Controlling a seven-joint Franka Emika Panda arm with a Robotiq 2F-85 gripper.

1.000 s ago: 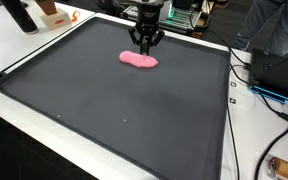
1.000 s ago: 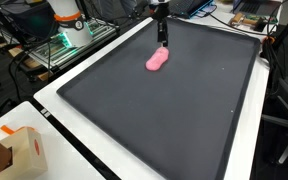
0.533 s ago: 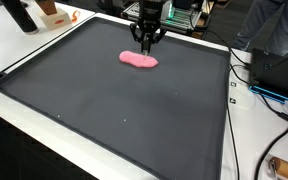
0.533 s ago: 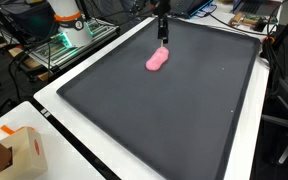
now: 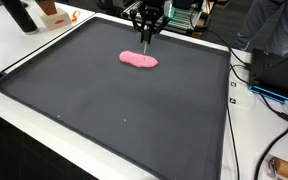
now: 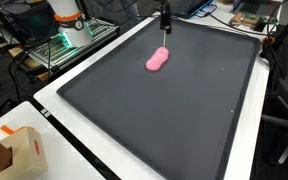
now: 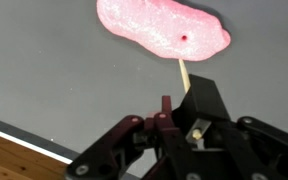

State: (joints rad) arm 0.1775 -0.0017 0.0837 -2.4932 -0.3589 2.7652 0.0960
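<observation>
A pink lump of putty (image 5: 138, 60) (image 6: 158, 61) lies on the far part of a big dark grey mat (image 5: 134, 110) (image 6: 174, 110). My gripper (image 5: 146, 36) (image 6: 165, 29) hangs above the lump's far side, apart from it, with its jaws partly open. In the wrist view the gripper (image 7: 182, 98) pinches a thin tan stick (image 7: 182, 72) whose tip points at the putty (image 7: 154, 25). A small red dot (image 7: 184, 38) marks the putty close to the stick's tip.
The mat has a raised black rim (image 5: 4, 70) on a white table. An orange and white box (image 6: 19, 150) stands off the mat's near corner. Cables (image 5: 264, 85) and equipment (image 6: 69, 25) lie round the sides.
The gripper has risen from just above the putty, its tip now clear of the lump. The putty has not moved.
</observation>
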